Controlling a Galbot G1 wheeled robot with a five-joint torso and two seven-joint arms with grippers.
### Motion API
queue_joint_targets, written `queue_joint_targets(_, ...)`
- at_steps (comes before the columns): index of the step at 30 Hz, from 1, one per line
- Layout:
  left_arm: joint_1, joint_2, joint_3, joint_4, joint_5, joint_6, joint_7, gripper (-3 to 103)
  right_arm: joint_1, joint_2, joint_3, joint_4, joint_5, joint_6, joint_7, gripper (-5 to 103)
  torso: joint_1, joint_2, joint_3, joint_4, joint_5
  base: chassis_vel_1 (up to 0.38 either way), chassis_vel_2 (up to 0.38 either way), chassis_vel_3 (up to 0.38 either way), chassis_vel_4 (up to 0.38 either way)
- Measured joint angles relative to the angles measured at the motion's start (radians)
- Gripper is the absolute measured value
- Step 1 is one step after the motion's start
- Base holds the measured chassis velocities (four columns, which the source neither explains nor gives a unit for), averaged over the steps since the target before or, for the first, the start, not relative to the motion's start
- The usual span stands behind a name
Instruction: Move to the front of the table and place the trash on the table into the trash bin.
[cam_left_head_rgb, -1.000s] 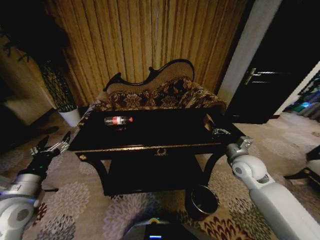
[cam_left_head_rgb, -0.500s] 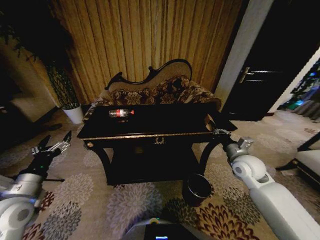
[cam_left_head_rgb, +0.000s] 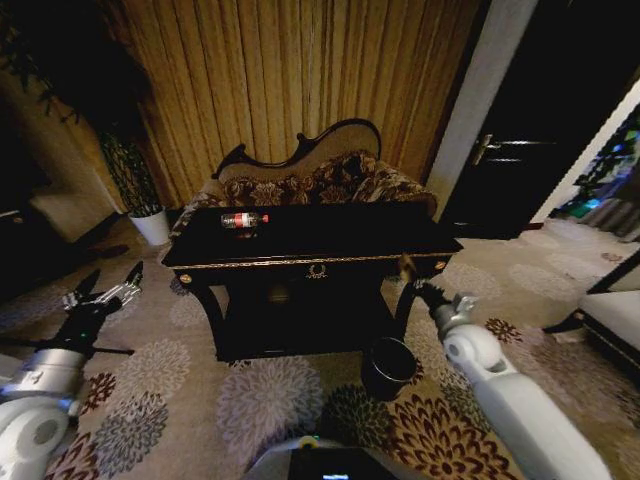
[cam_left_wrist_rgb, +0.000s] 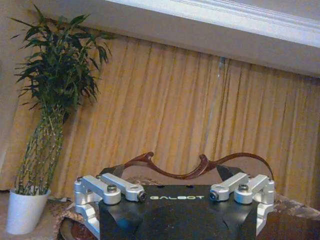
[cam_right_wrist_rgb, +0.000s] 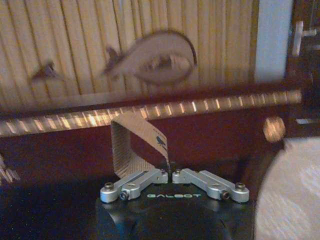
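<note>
Now lowered from the glossy black gold-trimmed table (cam_left_head_rgb: 300, 250) toward the round dark bin (cam_left_head_rgb: 389, 366), right gripper (cam_right_wrist_rgb: 170, 172) pinching a brown cardboard scrap (cam_right_wrist_rgb: 132, 145); clear red-labelled bottle (cam_left_head_rgb: 244, 220) left on top; left gripper (cam_left_head_rgb: 103, 290) spread, idle.

My right gripper (cam_left_head_rgb: 412, 285) has come off the table's (cam_left_head_rgb: 310, 262) right edge, carrying the brown scrap (cam_right_wrist_rgb: 131, 145), lowered beside the table's front-right corner.

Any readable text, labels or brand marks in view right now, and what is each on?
"GALBOT": on the left gripper body, left wrist view.
"GALBOT": on the right gripper body, right wrist view.
The bottle has a red label, too small to read.
The brown cardboard piece carries a dark mark, unreadable.
</note>
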Motion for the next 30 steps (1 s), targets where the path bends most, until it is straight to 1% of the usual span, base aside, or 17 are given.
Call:
queue_joint_targets(1, 0.000, 0.000, 0.000, 0.000, 0.000, 0.000, 0.000, 100, 0.000, 0.000, 0.000, 0.000, 0.000, 0.000, 0.000, 0, 0.000, 0.000, 0.000, 0.0000, 0.0000, 0.000, 0.000, 0.000, 0.000)
queue_joint_targets(3, -0.001, -0.001, 0.000, 0.001, 0.000, 0.000, 0.000, 100, 0.000, 0.010, -0.018, -0.078, -0.035, 0.005, -0.017, 0, 0.000, 0.000, 0.000, 0.0000, -0.0004, 0.000, 0.000, 0.000, 0.000)
queue_joint_targets(5, -0.003, -0.001, 0.000, 0.000, 0.000, -0.001, 0.000, 100, 0.005, 0.023, -0.036, -0.152, -0.067, 0.012, -0.025, 0, -0.001, 0.000, 0.000, 0.0000, 0.0001, 0.000, 0.000, 0.000, 0.000)
queue_joint_targets(6, -0.003, -0.001, 0.000, 0.000, 0.000, -0.001, 0.000, 100, 0.005, 0.023, -0.036, -0.152, -0.067, 0.012, -0.025, 0, -0.001, 0.000, 0.000, 0.0000, 0.0001, 0.000, 0.000, 0.000, 0.000)
queue_joint_targets(9, -0.001, 0.003, -0.004, -0.002, -0.001, -0.003, 0.000, 100, 0.029, 0.049, -0.052, -0.278, -0.113, 0.016, -0.046, 0, -0.001, 0.000, 0.000, -0.0001, -0.0001, 0.000, 0.000, 0.000, 0.000)
queue_joint_targets(11, 0.001, 0.003, -0.006, -0.003, -0.002, -0.003, 0.000, 100, 0.035, 0.055, -0.055, -0.298, -0.117, 0.016, -0.049, 0, -0.001, 0.000, 0.000, -0.0002, 0.0001, 0.000, 0.000, 0.000, 0.000)
queue_joint_targets(13, 0.006, 0.005, -0.012, -0.005, -0.006, -0.004, 0.000, 100, 0.066, 0.076, -0.076, -0.396, -0.144, 0.016, -0.053, 0, -0.001, 0.000, 0.000, 0.0002, -0.0003, 0.000, 0.000, 0.000, 0.000)
queue_joint_targets(14, 0.006, 0.005, -0.012, -0.005, -0.006, -0.004, 0.000, 100, 0.066, 0.076, -0.076, -0.396, -0.144, 0.016, -0.053, 0, -0.001, 0.000, 0.000, 0.0002, -0.0003, 0.000, 0.000, 0.000, 0.000)
queue_joint_targets(18, 0.012, 0.010, -0.020, -0.006, -0.010, -0.006, 0.000, 100, 0.124, 0.108, -0.112, -0.562, -0.227, 0.031, -0.073, 0, -0.001, 0.000, 0.000, -0.0001, -0.0002, 0.000, 0.000, 0.000, 0.000)
queue_joint_targets(19, 0.012, 0.010, -0.020, -0.006, -0.010, -0.006, 0.000, 100, 0.124, 0.108, -0.112, -0.562, -0.227, 0.031, -0.073, 0, -0.001, 0.000, 0.000, -0.0001, -0.0002, 0.000, 0.000, 0.000, 0.000)
queue_joint_targets(21, 0.013, 0.009, -0.021, -0.012, -0.011, -0.007, 0.000, 100, 0.159, 0.135, -0.120, -0.650, -0.277, 0.043, -0.083, 0, -0.001, 0.000, 0.000, 0.0000, 0.0002, 0.000, 0.000, 0.000, 0.000)
queue_joint_targets(23, 0.014, 0.007, -0.021, -0.014, -0.011, -0.007, 0.000, 100, 0.169, 0.144, -0.121, -0.676, -0.293, 0.047, -0.086, 0, -0.001, 0.000, 0.000, 0.0003, 0.0000, 0.000, 0.000, 0.000, 0.000)
queue_joint_targets(27, 0.016, 0.004, -0.022, -0.017, -0.011, -0.007, 0.000, 100, 0.185, 0.171, -0.122, -0.723, -0.320, 0.051, -0.090, 0, -0.001, 0.000, 0.000, 0.0000, -0.0002, 0.000, 0.000, 0.000, 0.000)
queue_joint_targets(30, 0.016, 0.002, -0.021, -0.020, -0.011, -0.007, 0.000, 100, 0.188, 0.189, -0.122, -0.740, -0.347, 0.056, -0.112, 0, -0.001, 0.000, 0.000, 0.0001, -0.0001, 0.000, 0.000, 0.000, 0.000)
